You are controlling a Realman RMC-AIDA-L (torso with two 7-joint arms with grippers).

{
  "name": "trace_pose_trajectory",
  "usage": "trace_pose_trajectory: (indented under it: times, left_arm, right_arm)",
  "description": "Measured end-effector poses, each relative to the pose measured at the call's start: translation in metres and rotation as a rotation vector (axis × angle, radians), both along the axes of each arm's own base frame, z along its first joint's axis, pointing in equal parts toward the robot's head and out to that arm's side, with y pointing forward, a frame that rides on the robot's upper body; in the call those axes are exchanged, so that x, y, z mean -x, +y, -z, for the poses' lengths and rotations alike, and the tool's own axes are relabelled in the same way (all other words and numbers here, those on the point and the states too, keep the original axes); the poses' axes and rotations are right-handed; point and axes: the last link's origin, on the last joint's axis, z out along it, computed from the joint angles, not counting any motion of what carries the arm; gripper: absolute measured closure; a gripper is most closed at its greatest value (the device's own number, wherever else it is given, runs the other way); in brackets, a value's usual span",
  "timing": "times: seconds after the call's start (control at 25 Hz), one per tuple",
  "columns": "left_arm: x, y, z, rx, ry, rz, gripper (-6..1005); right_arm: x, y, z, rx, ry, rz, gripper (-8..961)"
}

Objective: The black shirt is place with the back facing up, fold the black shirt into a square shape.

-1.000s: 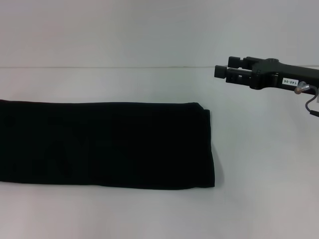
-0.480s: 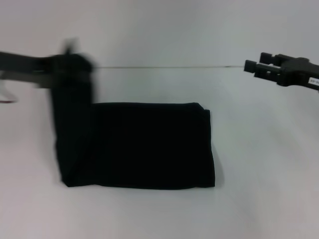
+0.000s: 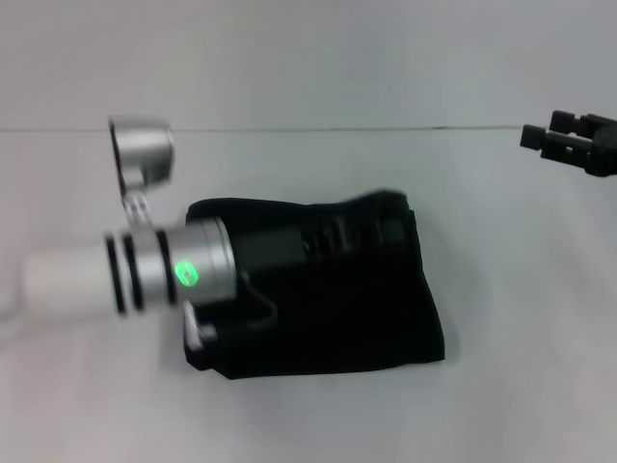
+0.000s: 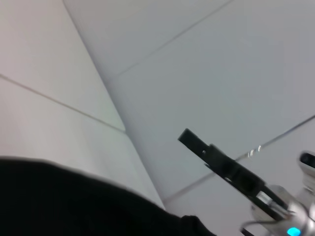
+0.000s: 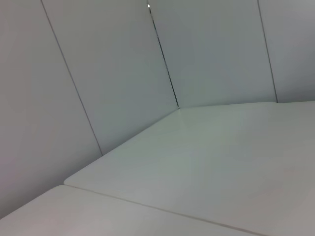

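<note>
The black shirt (image 3: 333,328) lies on the white table as a doubled-over, roughly square bundle, plain black on top. My left arm reaches in from the left across it, and the left gripper (image 3: 386,231) is high over the shirt's far right corner, shut on a raised bit of cloth. Black against black hides most of its shape. In the left wrist view the black shirt (image 4: 74,201) bulges close under the camera. My right gripper (image 3: 542,132) hangs open and empty at the far right, well away from the shirt. The right gripper (image 4: 189,140) also shows in the left wrist view.
The left arm's silver wrist (image 3: 164,270) with its green light covers the shirt's left edge. The white table (image 3: 521,318) runs back to a pale wall (image 3: 308,58). The right wrist view shows only the table (image 5: 211,162) and wall panels.
My left gripper has carried the shirt's left end up and over to the right, turning the long strip into a square bundle whose right edge shifted right. The right gripper has drawn back to the right.
</note>
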Motion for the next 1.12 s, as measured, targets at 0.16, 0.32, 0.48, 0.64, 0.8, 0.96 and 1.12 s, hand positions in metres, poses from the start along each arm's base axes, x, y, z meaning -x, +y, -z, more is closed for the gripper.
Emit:
trace_pose_trajectory:
  times: [0.16,0.32,0.48,0.64,0.8,0.96,1.12]
  left_arm:
    - [0.010,-0.022,0.028,-0.099,-0.031,0.006,904]
    - [0.004,-0.027,0.029,-0.109,-0.065,0.045,895]
    - [-0.014,-0.038,0.017,-0.084,-0.189,0.153,750]
    - [-0.012,-0.036,0.001,-0.122,-0.192,0.223,619]
    - [0.007,-0.034,-0.014,-0.188,-0.074,0.319,503]
    - [0.028,-0.038,-0.031,-0.268,0.066,0.459,361]
    - [0.046,-0.036,-0.048,-0.336,0.170,0.496,199]
  right_arm:
    - [-0.001,-0.001,0.002,0.011,0.000,0.003,206]
    - [-0.003,-0.001,0.003,0.023,0.010,0.029,206]
    - [-0.004,-0.001,0.003,0.063,0.038,0.087,206]
    - [-0.002,0.001,0.008,0.156,0.073,0.184,206]
    - [0.003,0.000,0.023,0.288,0.094,0.291,206]
    - [0.010,-0.002,0.044,0.395,0.117,0.357,205]
    - [0.014,-0.004,0.061,0.446,0.129,0.394,206]
